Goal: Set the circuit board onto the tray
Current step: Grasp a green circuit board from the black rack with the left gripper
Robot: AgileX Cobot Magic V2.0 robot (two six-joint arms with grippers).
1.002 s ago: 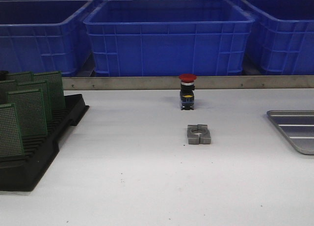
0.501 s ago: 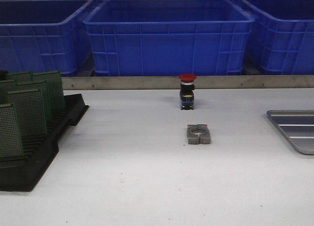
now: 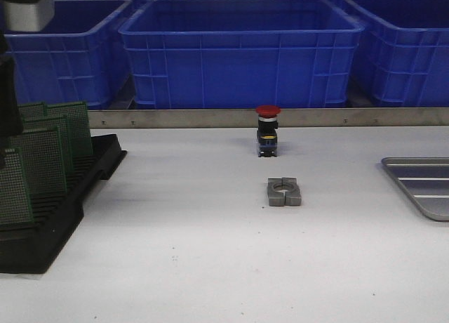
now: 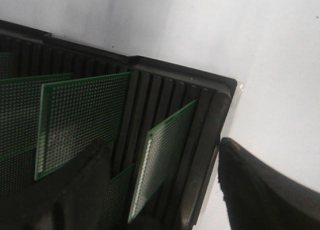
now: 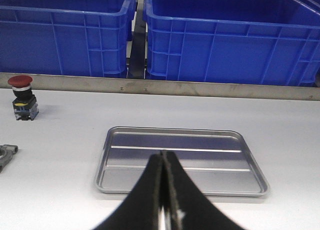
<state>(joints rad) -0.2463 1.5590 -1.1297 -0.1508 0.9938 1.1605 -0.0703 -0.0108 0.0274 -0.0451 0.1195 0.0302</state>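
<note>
Several green perforated circuit boards [image 3: 42, 154] stand upright in a black slotted rack [image 3: 49, 225] at the table's left. My left arm [image 3: 8, 91] hangs over the rack's front end. In the left wrist view my left gripper [image 4: 162, 146] is open. Its fingers [image 4: 260, 190] straddle the end board [image 4: 165, 150] by the rack's corner [image 4: 215, 120] without touching it. The silver-grey tray [image 3: 421, 186] lies empty at the right edge of the table. My right gripper [image 5: 163, 156] is shut and empty, hovering over the near side of the tray [image 5: 210, 160].
A red push button [image 3: 268, 130] stands at the middle back, with a grey metal clamp block [image 3: 284, 192] in front of it. Blue plastic crates [image 3: 238, 49] line the back behind a metal rail [image 3: 175, 118]. White table [image 3: 210, 267] lies between rack and tray.
My left arm has come into the front view at the top left, above the rack. The boards, button, block and tray have not moved.
</note>
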